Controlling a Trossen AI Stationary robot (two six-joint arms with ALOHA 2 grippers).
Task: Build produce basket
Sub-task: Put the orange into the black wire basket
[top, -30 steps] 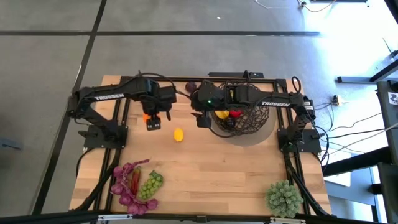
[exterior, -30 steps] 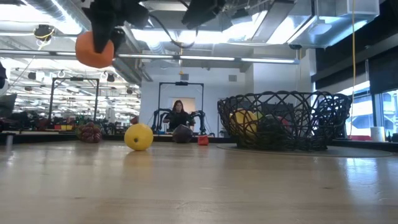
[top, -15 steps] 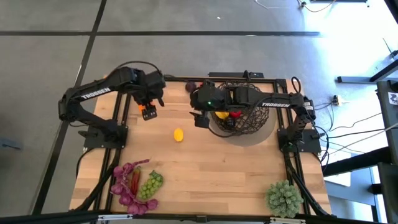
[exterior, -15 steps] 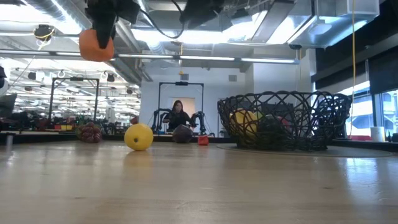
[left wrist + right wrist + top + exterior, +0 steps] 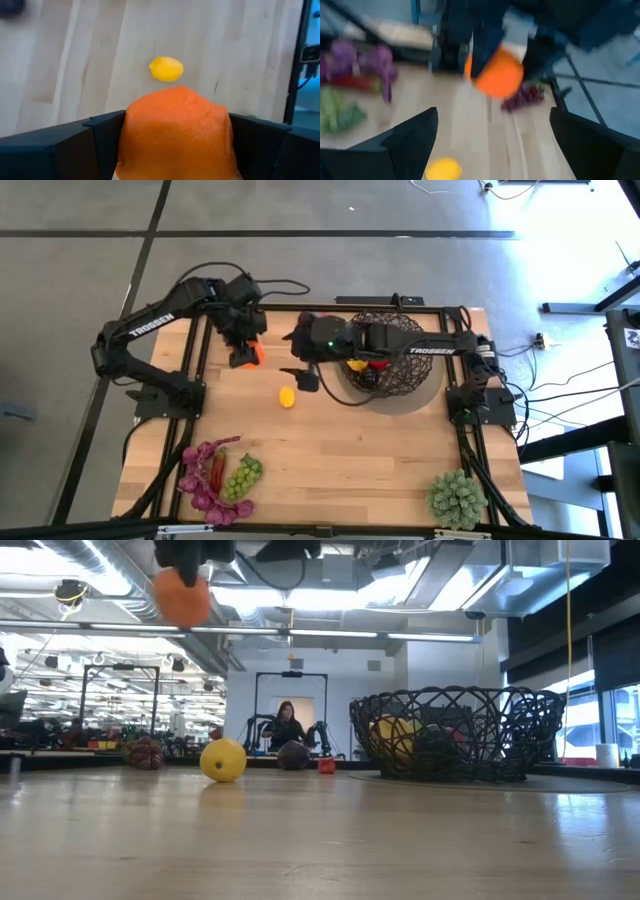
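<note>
A: L tool (image 5: 243, 357) status?

B: Clenched on the orange (image 5: 176, 131), held well above the tabletop (image 5: 330, 460), fingers on opposite sides. Round, firm, dimpled skin, so I'd judge it grips ok at the widest part, light load.

A: Lemon (image 5: 287, 396)?

B: Loose on the tabletop, between the arms. Smooth, prob rolls; take it across the middle.

A: R tool (image 5: 308, 378)?

B: Spread wide, empty, high above the tabletop, near the basket (image 5: 395, 360), which has some produce in it.
</note>
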